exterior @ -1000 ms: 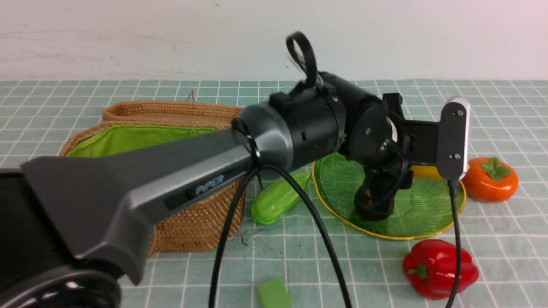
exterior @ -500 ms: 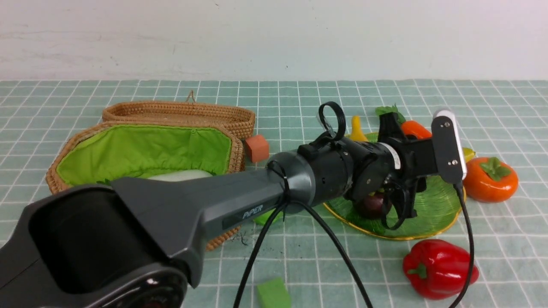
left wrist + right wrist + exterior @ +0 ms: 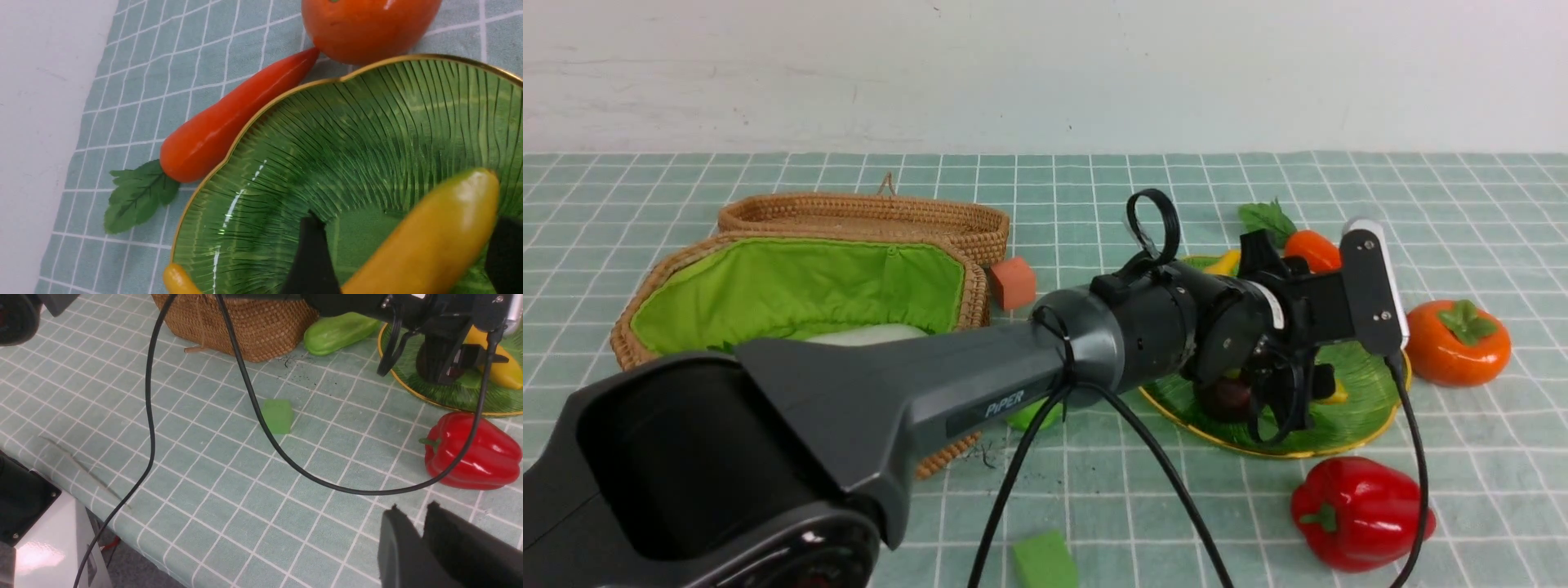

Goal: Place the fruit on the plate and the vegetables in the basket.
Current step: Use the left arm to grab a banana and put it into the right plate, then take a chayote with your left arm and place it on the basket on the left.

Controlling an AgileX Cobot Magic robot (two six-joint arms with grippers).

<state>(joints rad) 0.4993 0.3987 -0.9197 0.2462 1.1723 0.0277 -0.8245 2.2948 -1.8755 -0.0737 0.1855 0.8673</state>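
My left gripper [image 3: 1284,389] [image 3: 406,220] hangs low over the green plate [image 3: 1360,392] [image 3: 327,134], open. The yellow banana [image 3: 429,237] [image 3: 500,371] lies on the plate between its fingers, with a gap on one side. The dark mangosteen [image 3: 1227,398] is on the plate too, partly hidden by the wrist. The persimmon [image 3: 1458,343] and the carrot [image 3: 1311,249] [image 3: 229,122] rest on the cloth by the plate's rim. A red pepper [image 3: 1360,510] lies in front of the plate. The gourd [image 3: 339,330] lies between plate and basket [image 3: 670,269], which holds a white radish [image 3: 866,335]. My right gripper [image 3: 413,507] is slightly open and empty.
A flat wicker lid [image 3: 866,214] leans behind the basket, with an orange cube [image 3: 1013,282] beside it. A green cube [image 3: 1045,559] [image 3: 278,415] lies well in from the table's front edge. The left arm's black cable [image 3: 245,388] trails across the cloth.
The left arm came down over the plate, then its jaws spread apart. The banana has dropped lower and now lies on the plate. The right gripper has not moved.
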